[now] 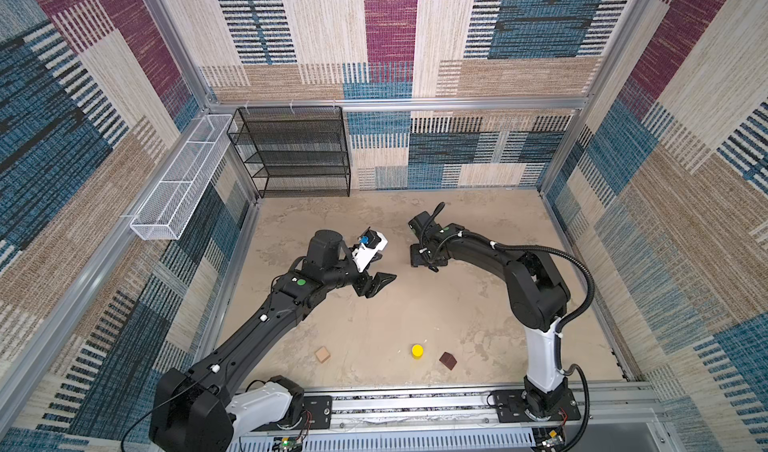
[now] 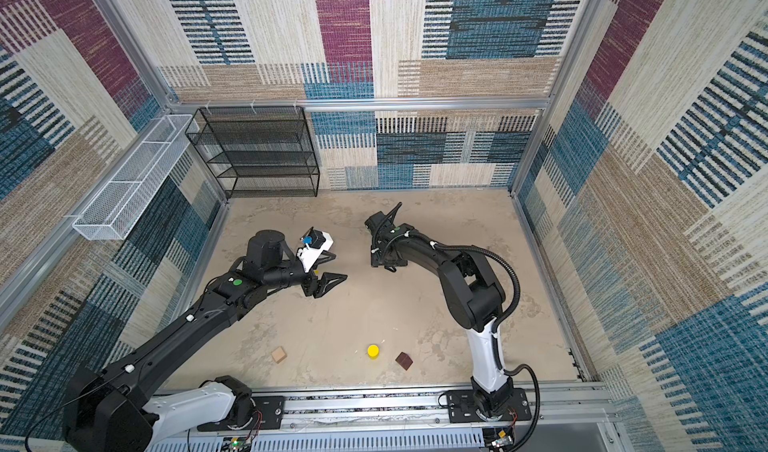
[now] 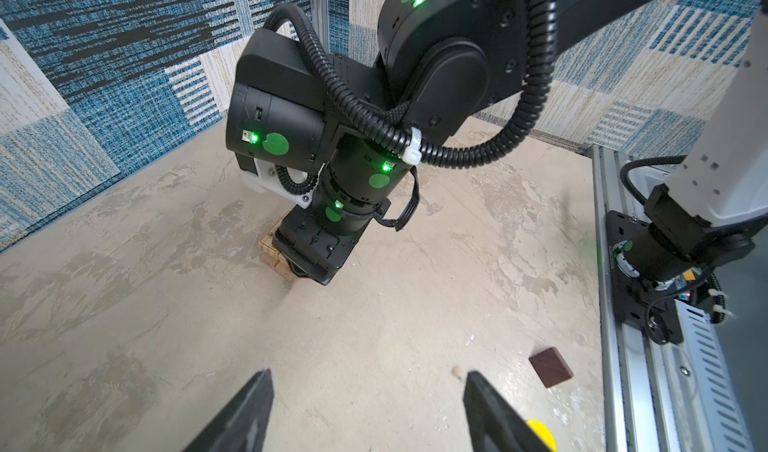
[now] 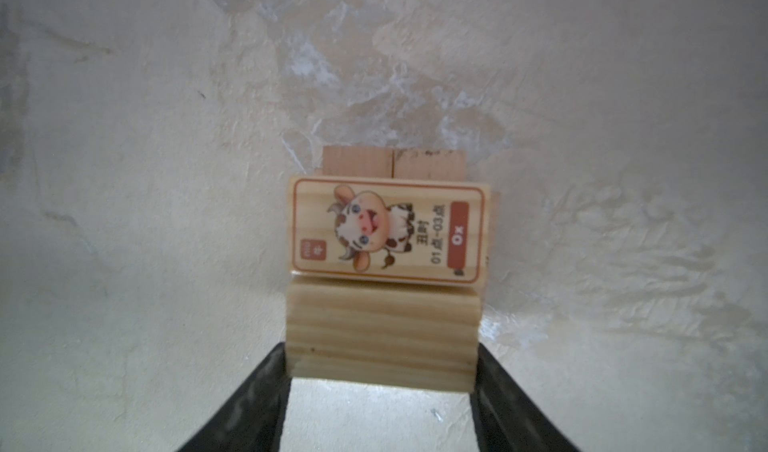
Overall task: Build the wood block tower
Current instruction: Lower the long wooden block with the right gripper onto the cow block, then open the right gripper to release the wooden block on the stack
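The wood block tower (image 3: 269,249) is a low stack of pale planks under my right wrist. In the right wrist view a plank printed with an ox (image 4: 388,229) lies on two lower planks (image 4: 395,167). Beside it a plain plank (image 4: 382,329) sits with my right gripper (image 4: 381,356) shut on its two ends. My left gripper (image 1: 384,267) (image 3: 369,374) hovers open and empty, left of the tower. Near the front lie loose wood blocks: a tan cube (image 1: 322,354), a yellow cylinder (image 1: 417,351) and a dark brown block (image 1: 448,360).
A black mesh shelf (image 1: 291,154) stands at the back left, with a white wire basket (image 1: 183,179) on the left wall. The metal rail (image 1: 415,404) carrying both arm bases runs along the front edge. A tiny bead (image 3: 456,371) lies near the dark brown block.
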